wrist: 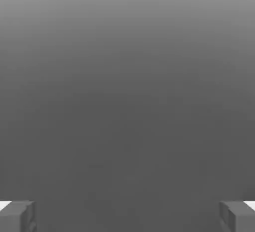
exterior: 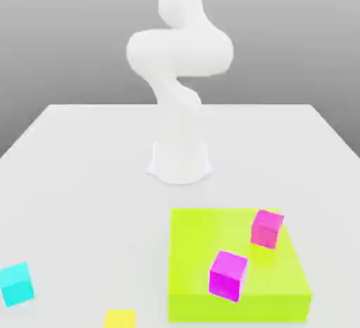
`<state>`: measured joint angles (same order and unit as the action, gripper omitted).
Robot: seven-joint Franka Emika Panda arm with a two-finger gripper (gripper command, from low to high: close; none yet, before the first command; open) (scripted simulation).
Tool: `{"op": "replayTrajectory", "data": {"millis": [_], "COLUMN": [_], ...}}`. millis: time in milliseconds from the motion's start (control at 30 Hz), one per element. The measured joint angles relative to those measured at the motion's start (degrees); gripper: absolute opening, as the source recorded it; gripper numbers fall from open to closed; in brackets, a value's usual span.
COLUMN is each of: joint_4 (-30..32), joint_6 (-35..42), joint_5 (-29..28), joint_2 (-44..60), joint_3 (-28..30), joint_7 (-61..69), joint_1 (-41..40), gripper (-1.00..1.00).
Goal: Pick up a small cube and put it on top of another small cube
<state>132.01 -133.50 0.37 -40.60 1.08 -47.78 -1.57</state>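
Two glossy magenta cubes (exterior: 228, 275) (exterior: 267, 228) on flat lime slab (exterior: 211, 242)

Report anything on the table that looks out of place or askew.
Nothing is spilled or damaged. The two pink cubes sit turned askew on the green block; the blue cube sits apart near the table's edge.

The exterior view is looking from the front, raised and tilted down across the white table (exterior: 70, 172) toward the arm's base (exterior: 180, 161), while the hand view is looking out past two fingertips (wrist: 17, 217) at plain grey, sharing no part of the scene with it
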Motion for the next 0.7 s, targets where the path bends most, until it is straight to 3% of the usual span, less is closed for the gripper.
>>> {"op": "replayTrajectory", "data": {"millis": [700], "joint_4": [1.9], "joint_6": [-14.5], "joint_5": [5.8], "joint_2": [44.0], "joint_3": [10.2], "joint_7": [-14.4], "joint_1": [-13.7], "gripper": [0.0]}}
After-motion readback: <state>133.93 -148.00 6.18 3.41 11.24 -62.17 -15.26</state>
